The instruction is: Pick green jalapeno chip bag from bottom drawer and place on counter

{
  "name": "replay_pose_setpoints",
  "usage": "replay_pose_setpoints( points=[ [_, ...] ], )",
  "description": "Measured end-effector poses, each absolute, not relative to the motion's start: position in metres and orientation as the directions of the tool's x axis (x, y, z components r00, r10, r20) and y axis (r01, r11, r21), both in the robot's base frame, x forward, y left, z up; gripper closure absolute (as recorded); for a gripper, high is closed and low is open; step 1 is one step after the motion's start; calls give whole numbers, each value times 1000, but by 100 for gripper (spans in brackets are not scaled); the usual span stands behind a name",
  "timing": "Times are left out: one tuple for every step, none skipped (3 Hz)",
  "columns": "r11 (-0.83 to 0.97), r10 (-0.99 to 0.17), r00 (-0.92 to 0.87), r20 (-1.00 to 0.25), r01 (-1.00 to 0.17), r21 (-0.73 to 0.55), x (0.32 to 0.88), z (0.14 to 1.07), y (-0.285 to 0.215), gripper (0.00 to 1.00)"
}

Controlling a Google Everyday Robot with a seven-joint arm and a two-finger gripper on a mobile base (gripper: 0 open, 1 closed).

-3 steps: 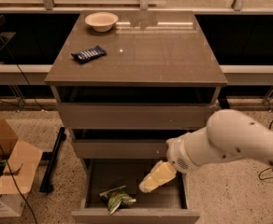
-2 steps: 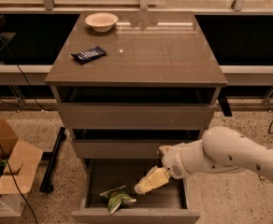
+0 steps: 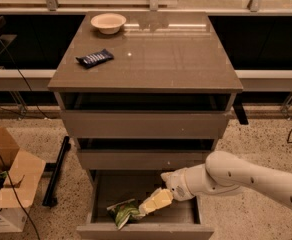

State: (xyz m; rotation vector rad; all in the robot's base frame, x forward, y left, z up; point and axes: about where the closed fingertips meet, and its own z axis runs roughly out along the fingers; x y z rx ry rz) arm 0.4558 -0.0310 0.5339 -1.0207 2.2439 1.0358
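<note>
Reach is why your gripper [image 3: 155, 202] angles down into the open bottom drawer [image 3: 146, 230], tip at the green jalapeno chip bag [image 3: 121, 212] lying near its front wall, though it is open and not gripping the bag.

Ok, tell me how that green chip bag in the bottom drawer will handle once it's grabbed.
The green chip bag looks crumpled, so it will likely flex and crush, not stay stiff. Its glossy foil may slip. Probably light, it could slide along the bottom drawer if the gripper, right beside it, nudges it.
</note>
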Motion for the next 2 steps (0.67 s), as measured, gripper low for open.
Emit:
replay_pose_setpoints(
  points=[
    [463, -428, -640, -638, -761, 453, 458, 519, -18, 0],
    [489, -419, -668, -615, -737, 467, 466, 479, 2, 0]
  ],
)
